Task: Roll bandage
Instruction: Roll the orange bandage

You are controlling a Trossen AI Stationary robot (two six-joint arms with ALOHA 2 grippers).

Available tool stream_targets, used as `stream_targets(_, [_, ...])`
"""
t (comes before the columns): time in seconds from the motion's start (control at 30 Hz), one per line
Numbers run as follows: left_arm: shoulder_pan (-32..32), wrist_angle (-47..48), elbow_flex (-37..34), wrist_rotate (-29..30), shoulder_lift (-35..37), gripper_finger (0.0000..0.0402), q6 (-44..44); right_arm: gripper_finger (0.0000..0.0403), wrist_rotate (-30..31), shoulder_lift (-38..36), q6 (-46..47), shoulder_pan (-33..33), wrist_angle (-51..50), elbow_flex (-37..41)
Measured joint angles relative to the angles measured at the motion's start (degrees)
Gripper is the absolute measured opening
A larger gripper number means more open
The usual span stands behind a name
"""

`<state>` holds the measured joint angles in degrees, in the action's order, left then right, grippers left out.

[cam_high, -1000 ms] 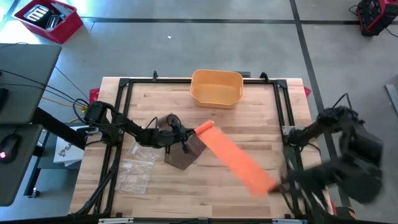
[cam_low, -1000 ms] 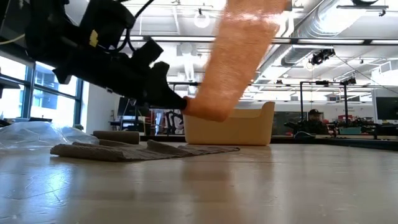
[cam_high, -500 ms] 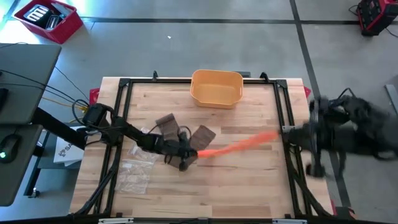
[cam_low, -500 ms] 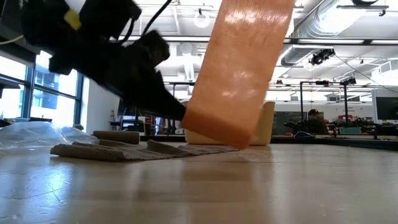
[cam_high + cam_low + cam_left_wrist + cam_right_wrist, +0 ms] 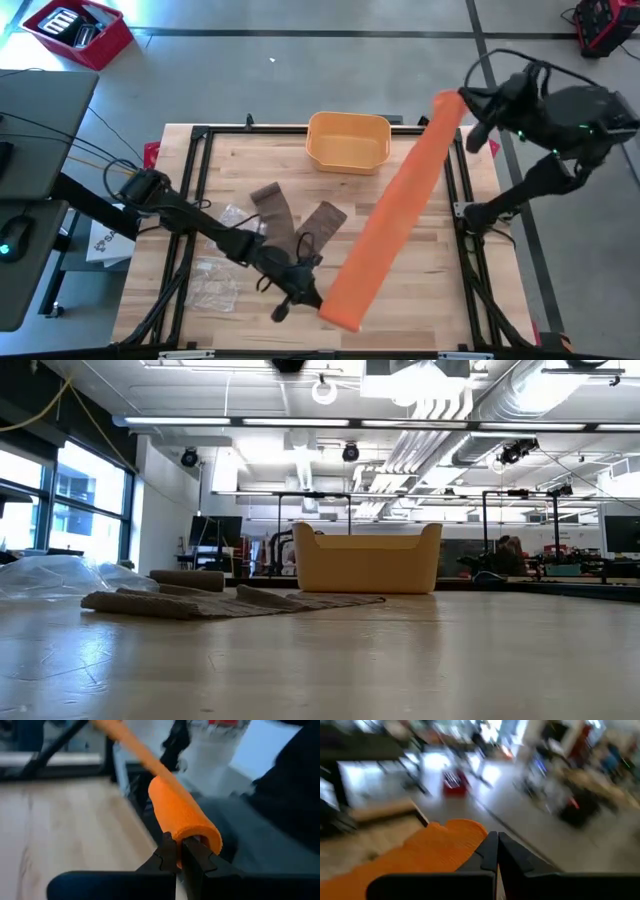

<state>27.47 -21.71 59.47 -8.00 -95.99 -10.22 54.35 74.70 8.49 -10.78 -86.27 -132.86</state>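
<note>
Looking straight down first: the orange bandage (image 5: 395,215) is stretched in the air as one long strip, running diagonally from the left gripper (image 5: 305,298) near the front edge of the table (image 5: 420,330) up to the right gripper (image 5: 470,105), which hangs out past the table's far right corner. Both sets of jaws are clenched on the strip, one at each end. A yellow bin (image 5: 348,140) sits at the back edge, two brown cloth pieces (image 5: 300,222) lie mid-table, and a clear plastic bag (image 5: 215,275) sits to the left.

Low view: no arm or bandage shows here, just the bin (image 5: 367,558), the flat brown cloths (image 5: 230,600) and the crumpled bag (image 5: 55,575), so the strip is well above the tabletop.

Left wrist view: the jaws are pinched on a curled end of the bandage (image 5: 182,815), so a roll looks barely begun.

Right wrist view: the jaws grip the flat far end (image 5: 440,847), floor beyond.

My guess for doing this well: keep the strip taut and untwisted, turn the left end steadily while the right end feeds in. Open room is right-front of the table; the frame rail (image 5: 460,180) under the strip and the cloths by the left arm are the snag spots
</note>
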Motion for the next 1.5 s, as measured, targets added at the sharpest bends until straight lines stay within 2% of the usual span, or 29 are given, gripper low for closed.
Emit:
stream_targets(0.07, [1.7, 1.2, 1.0, 1.3, 2.9, 0.0000, 0.5, 0.0000, -3.0, -0.4, 3.8, 4.3, -4.2, 2.5])
stream_targets(0.17, [4.9, 2.6, 2.3, 5.9, 8.0, 0.0000, 2.7, 0.0000, -9.5, -2.3, 1.3, 8.7, -0.5, 10.9])
stream_targets(0.23, [7.5, 2.9, 3.2, 10.2, 11.3, 0.0000, 4.7, 0.0000, -11.6, -3.2, -0.2, 11.0, 2.4, 16.9])
stream_targets(0.33, [12.2, 2.0, 4.5, 16.6, 15.0, 0.0000, 9.9, 0.0000, -13.8, -3.5, -2.9, 15.8, 5.5, 27.0])
stream_targets(0.4, [15.0, 0.5, 5.8, 20.3, 16.4, 0.0000, 14.7, 0.0000, -18.3, -3.6, -4.9, 19.0, 9.1, 34.1])
stream_targets(0.53, [18.3, -1.2, 10.0, 24.9, 16.9, 0.0000, 26.0, 0.0000, -30.5, -3.6, -10.0, 24.1, 23.9, 49.5])
stream_targets(0.73, [17.0, -1.4, 15.4, 23.8, 15.7, 0.0000, 38.7, 0.0000, -47.0, -3.6, -10.3, 24.5, 46.0, 73.5])
stream_targets(0.9, [10.9, -1.0, 16.0, 24.8, 15.2, 0.0000, 39.8, 0.0000, -54.9, -3.6, -2.6, 16.8, 63.5, 91.6])
stream_targets(1.03, [5.7, -0.5, 16.0, 28.8, 15.2, 0.0000, 41.6, 0.0000, -55.3, -3.6, 8.6, 5.5, 77.7, 102.9])
stream_targets(1.13, [1.8, 0.0, 16.0, 31.3, 15.7, 0.0000, 45.6, 0.0000, -51.7, -3.6, 17.8, -4.4, 88.0, 108.6])
stream_targets(1.3, [-6.5, 4.7, 16.1, 33.2, 16.9, 0.0000, 47.2, 0.0000, -40.7, -2.4, 30.0, -20.0, 93.4, 110.2])
stream_targets(1.5, [-17.0, 12.7, 16.1, 33.1, 17.2, 0.0000, 45.7, 0.0000, -33.1, 3.4, 36.6, -32.1, 93.6, 102.8])
